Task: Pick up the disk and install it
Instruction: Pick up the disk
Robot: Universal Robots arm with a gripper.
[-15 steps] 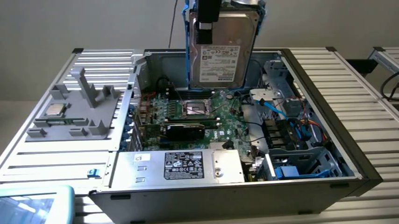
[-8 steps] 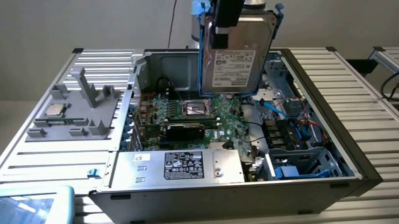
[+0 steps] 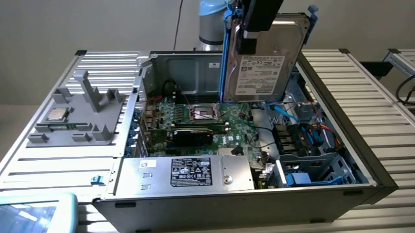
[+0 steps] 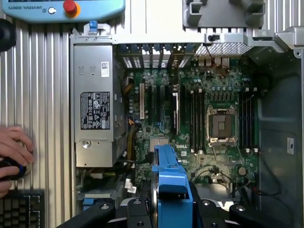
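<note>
The disk [image 3: 265, 60], a silver-grey hard drive with a white label in a blue carrier, hangs upright above the back of the open computer case [image 3: 363, 141]. My gripper [image 3: 249, 41] is shut on it from above, with a black finger running down its labelled face. In the wrist view the blue carrier edge [image 4: 169, 178] sticks out between the black fingers [image 4: 135, 209], over the motherboard [image 4: 161, 121].
A silver power supply [image 3: 184, 172] sits at the case's front, and the drive cage [image 3: 311, 170] with blue parts at the exterior view's right. A grey fixture [image 3: 81, 116] with a CPU chip [image 3: 57, 115] lies at the left. A person's hand [image 4: 12, 152] rests near a keyboard [image 4: 21, 209].
</note>
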